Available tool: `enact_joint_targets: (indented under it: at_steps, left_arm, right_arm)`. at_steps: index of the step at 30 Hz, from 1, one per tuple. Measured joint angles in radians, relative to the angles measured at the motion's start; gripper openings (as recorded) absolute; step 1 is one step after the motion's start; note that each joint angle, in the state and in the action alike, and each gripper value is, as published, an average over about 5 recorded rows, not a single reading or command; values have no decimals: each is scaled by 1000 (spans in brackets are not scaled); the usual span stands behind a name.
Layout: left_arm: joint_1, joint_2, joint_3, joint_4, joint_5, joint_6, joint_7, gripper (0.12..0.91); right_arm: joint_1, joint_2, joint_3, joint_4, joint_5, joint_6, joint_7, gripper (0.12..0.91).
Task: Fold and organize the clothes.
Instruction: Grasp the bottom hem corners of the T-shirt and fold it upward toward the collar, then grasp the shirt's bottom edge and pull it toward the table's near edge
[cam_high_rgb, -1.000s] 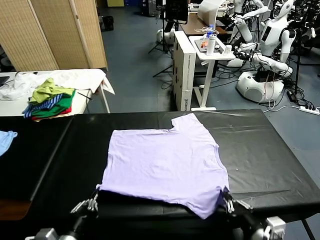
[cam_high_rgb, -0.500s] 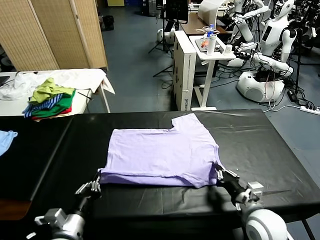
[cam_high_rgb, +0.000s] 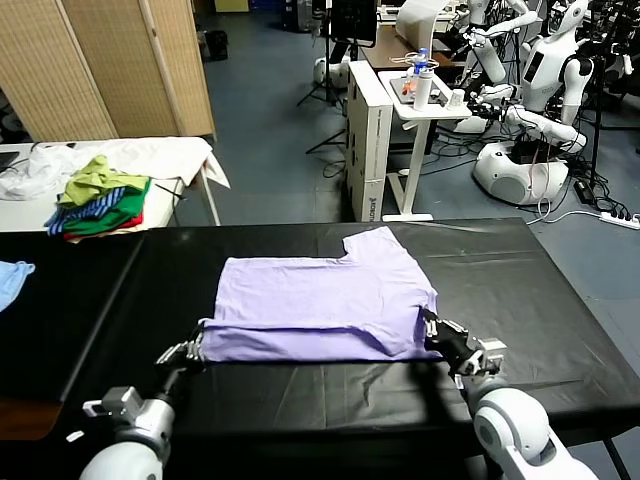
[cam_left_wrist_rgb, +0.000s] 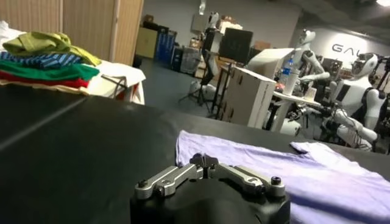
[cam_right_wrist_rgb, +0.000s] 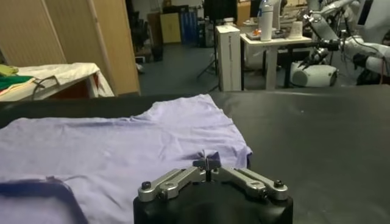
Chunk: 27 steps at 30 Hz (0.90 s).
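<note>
Both end effectors, left (cam_high_rgb: 186, 352) and right (cam_high_rgb: 437, 333), I have clenched on the T-shirt's (cam_high_rgb: 320, 305) near corners, so its near side doubles evenly over itself mid-worktop (cam_high_rgb: 540, 290); a clothes pile (cam_high_rgb: 97, 200) sits beyond its far left.

I see one pale lavender short-sleeved T-shirt (cam_high_rgb: 318, 305) lying flat on the black table, roughly at the centre of my head view. Its near side is doubled over, so a second layer of cloth shows as a band along the 6 o'clock edge. The collar faces 3 o'clock, with a sleeve poking out toward 1 o'clock. The fabric is plain, lightly wrinkled, and a darker purple edge shows at one near corner.
</note>
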<state>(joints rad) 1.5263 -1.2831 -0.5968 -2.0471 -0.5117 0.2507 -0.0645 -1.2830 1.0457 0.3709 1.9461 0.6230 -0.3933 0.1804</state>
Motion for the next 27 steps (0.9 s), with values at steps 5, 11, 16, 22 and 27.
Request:
enact_joint_targets:
  at_steps: [5, 11, 16, 22, 27]
  left_arm:
    - [-15, 2, 9, 21, 1, 8, 1, 146]
    - [0, -2, 1, 6, -4, 33, -11, 379]
    - [32, -13, -15, -23, -5, 56, -21, 700]
    - [79, -25, -16, -51, 1, 75, -20, 899]
    - [108, -26, -16, -66, -2, 83, -21, 906]
  right_arm:
    - [-25, -19, 22, 36, 18, -73, -14, 281]
    - [-88, -61, 76, 115, 31, -128, -17, 639]
    - [-148, -93, 131, 158, 31, -130, -33, 870]
    - [-215, -110, 185, 176, 35, -122, -57, 906]
    - [-250, -113, 205, 168, 36, -113, -67, 839]
